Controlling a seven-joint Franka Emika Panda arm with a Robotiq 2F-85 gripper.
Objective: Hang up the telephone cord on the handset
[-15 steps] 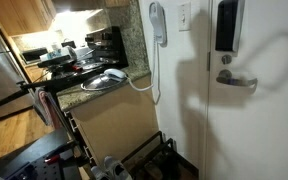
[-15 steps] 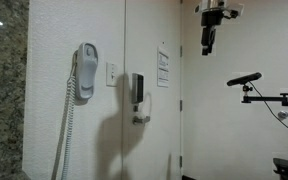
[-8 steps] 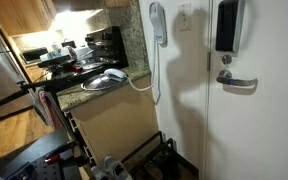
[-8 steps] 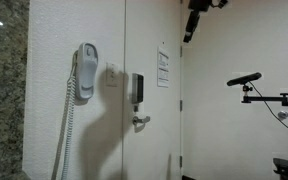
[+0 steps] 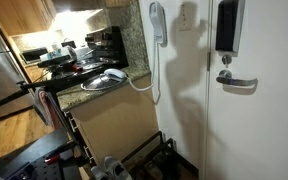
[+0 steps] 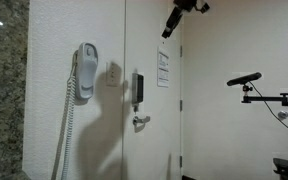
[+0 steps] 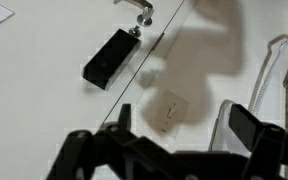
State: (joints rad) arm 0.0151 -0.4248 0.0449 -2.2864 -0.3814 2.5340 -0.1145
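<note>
Two fingers (image 7: 254, 128) are standing wide open, gripping nothing; the handset (image 6: 87, 72) is lying well apart below them, its cord (image 6: 67, 125) drooping.

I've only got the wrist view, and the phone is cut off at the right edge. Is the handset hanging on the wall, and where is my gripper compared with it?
Observer: No. The handset lies off its wall mount, on the counter; only the empty wall mount shows in both exterior views.
Operator: Where does the cord run?
Observer: The telephone cord drops down the wall from the wall mount's lower end, then bends in a loop toward the counter.
Operator: And the gripper's height?
Observer: The gripper is well above the handset, near the top of the door, over the posted sheet and off to the door side of the phone.
</note>
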